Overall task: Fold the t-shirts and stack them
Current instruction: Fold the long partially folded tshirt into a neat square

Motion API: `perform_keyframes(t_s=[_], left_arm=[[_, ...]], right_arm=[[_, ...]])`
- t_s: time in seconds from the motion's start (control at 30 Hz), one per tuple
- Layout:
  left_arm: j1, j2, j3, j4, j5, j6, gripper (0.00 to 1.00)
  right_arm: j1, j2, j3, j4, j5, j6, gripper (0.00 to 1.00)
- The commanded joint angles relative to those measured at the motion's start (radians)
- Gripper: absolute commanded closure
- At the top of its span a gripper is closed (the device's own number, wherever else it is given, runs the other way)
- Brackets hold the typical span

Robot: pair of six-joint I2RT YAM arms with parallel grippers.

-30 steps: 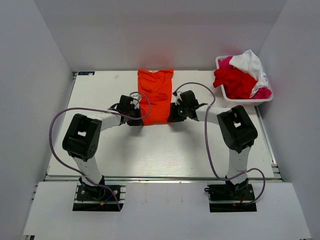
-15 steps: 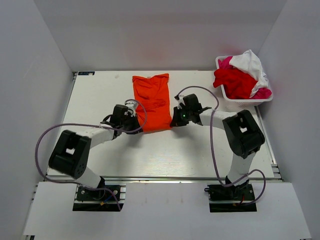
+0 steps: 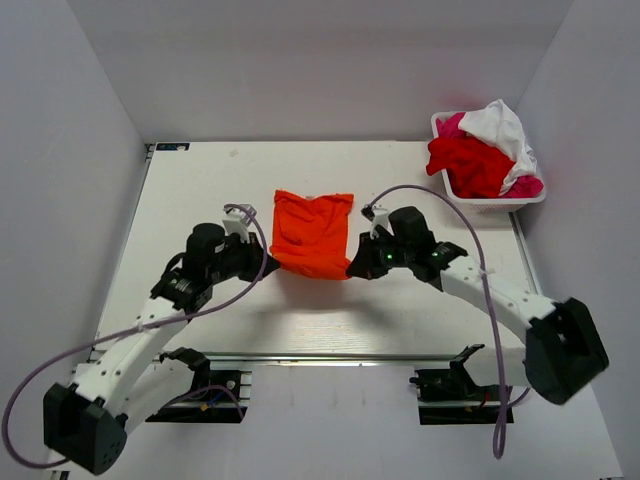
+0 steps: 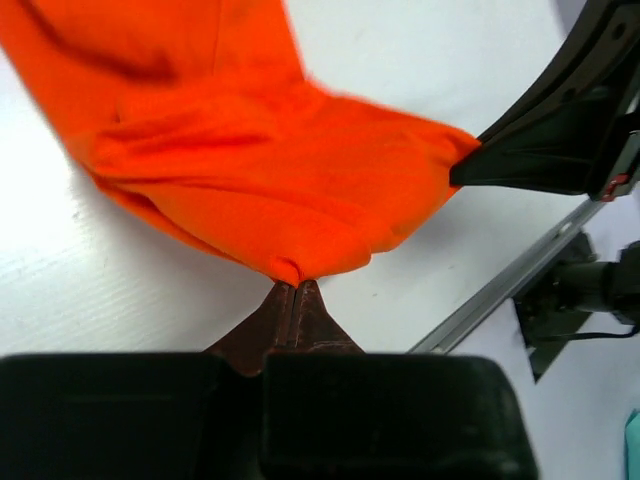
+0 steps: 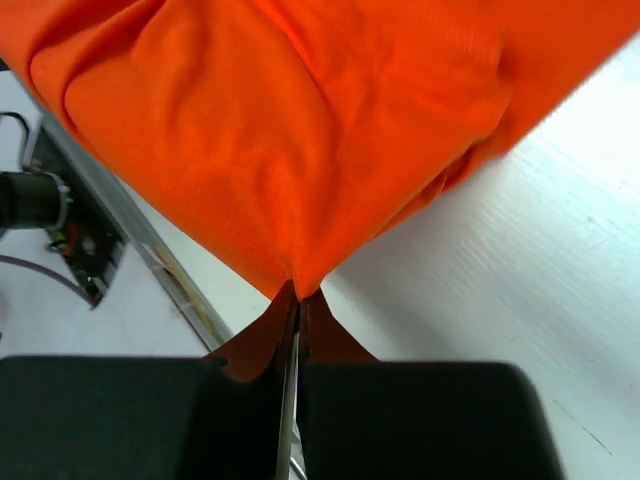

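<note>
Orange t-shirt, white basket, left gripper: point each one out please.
orange t-shirt point(image 3: 313, 235), top view, middle of the cloth.
white basket point(image 3: 495, 202), top view, its near rim.
left gripper point(image 4: 296, 290), left wrist view, fingertips pinching the shirt's edge.

- The t-shirt point(image 3: 313, 235) lies mid-table point(image 3: 200, 190), its near edge held up off the surface.
- The left gripper point(image 3: 270, 262) is at the near-left corner and the right gripper point(image 3: 352, 270) at the near-right, both clamped on the cloth.
- The basket point(image 3: 490, 204) sits at the far right, with the other t-shirts point(image 3: 478, 155) piled in it.
</note>
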Motion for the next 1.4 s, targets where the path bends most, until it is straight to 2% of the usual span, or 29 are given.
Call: perform_keyframes(t_s=[0.0, 0.1, 0.23, 0.3, 0.4, 0.5, 0.7, 1.0, 1.2, 1.37], left_arm=[[0.001, -0.078, 0.068, -0.072, -0.028, -0.003, 1.0], [0.001, -0.062, 0.09, -0.03, -0.038, -0.026, 1.0], [0.001, -0.008, 0.151, 0.016, -0.187, -0.045, 1.0], [0.01, 0.044, 0.202, 0.025, -0.265, -0.045, 1.0], [0.024, 0.122, 0.252, 0.011, -0.31, -0.045, 1.0], [0.024, 0.237, 0.292, 0.034, -0.31, -0.045, 1.0], [0.024, 0.371, 0.39, 0.034, -0.411, -0.023, 1.0], [0.024, 0.569, 0.464, 0.077, -0.407, -0.003, 1.0], [0.024, 0.65, 0.527, 0.099, -0.427, 0.015, 1.0], [0.024, 0.775, 0.588, 0.11, -0.417, 0.024, 1.0]], right_arm=[[0.006, -0.13, 0.049, -0.038, -0.002, -0.008, 1.0], [0.01, -0.161, 0.102, -0.021, -0.013, -0.022, 1.0], [0.0, -0.1, 0.189, -0.038, 0.039, -0.03, 1.0], [-0.001, -0.038, 0.256, -0.068, 0.068, -0.024, 1.0], [-0.003, 0.06, 0.388, -0.134, 0.085, -0.01, 1.0], [-0.009, 0.158, 0.442, -0.188, 0.128, -0.007, 1.0], [-0.035, 0.282, 0.568, -0.243, 0.176, 0.016, 1.0], [-0.078, 0.364, 0.58, -0.253, 0.192, 0.047, 1.0], [-0.107, 0.451, 0.632, -0.243, 0.193, 0.054, 1.0], [-0.127, 0.525, 0.669, -0.242, 0.189, 0.067, 1.0]])
